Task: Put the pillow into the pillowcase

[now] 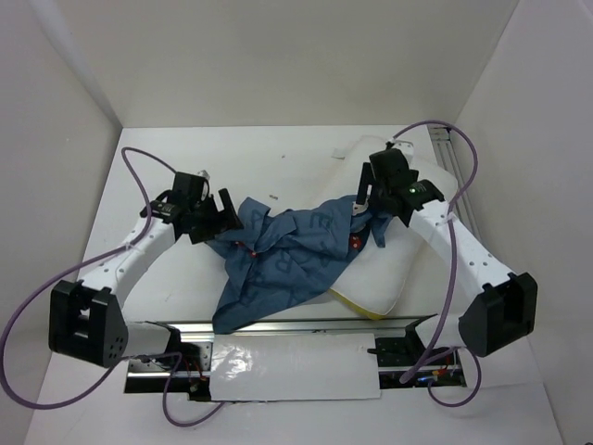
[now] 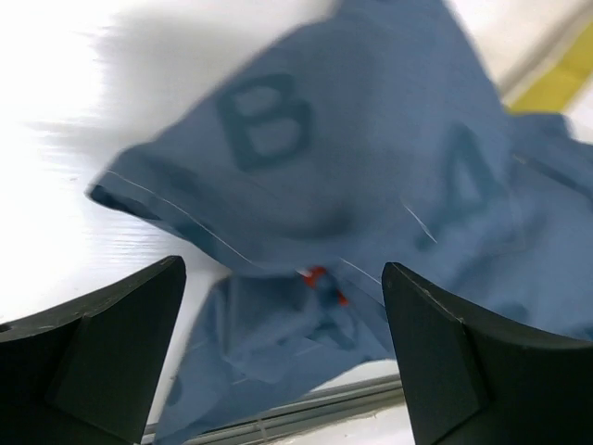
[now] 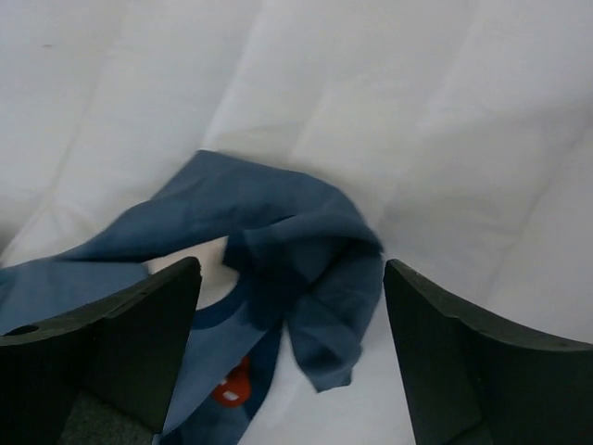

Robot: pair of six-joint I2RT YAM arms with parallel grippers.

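The left hand [image 1: 222, 215] stands with its fingers spread wide and nothing between them. It hangs over the end of the pillowcase [image 1: 278, 269] that lies farthest from the pillow [image 1: 389, 269]. In the left wrist view the two dark fingers [image 2: 93, 362] frame crumpled blue cloth [image 2: 371, 139] printed with a darker letter B [image 2: 264, 120]. A small red patch [image 2: 320, 278] shows in a fold between them. Whether the fingertips touch the cloth cannot be told.

The right hand [image 1: 380, 199] is likewise wide apart and holds nothing. It is poised over the opposite end of the pillowcase, where the cloth laps onto the pillow. From the right wrist its fingers [image 3: 120, 343] bracket a folded-over corner of the blue fabric [image 3: 278, 204] resting on the white cushion [image 3: 417, 111]. Another red patch [image 3: 232, 385] sits lower in the print.

The pillowcase lies bunched and creased on the bench [image 1: 167, 176], stretched between the two hands. One end rests on the pillow and the other sags toward the metal rail [image 1: 278, 324]. The pillow lies outside the pillowcase, partly under its end by the right hand. The yellow band [image 1: 357, 306] is visible just beside the blue cloth.
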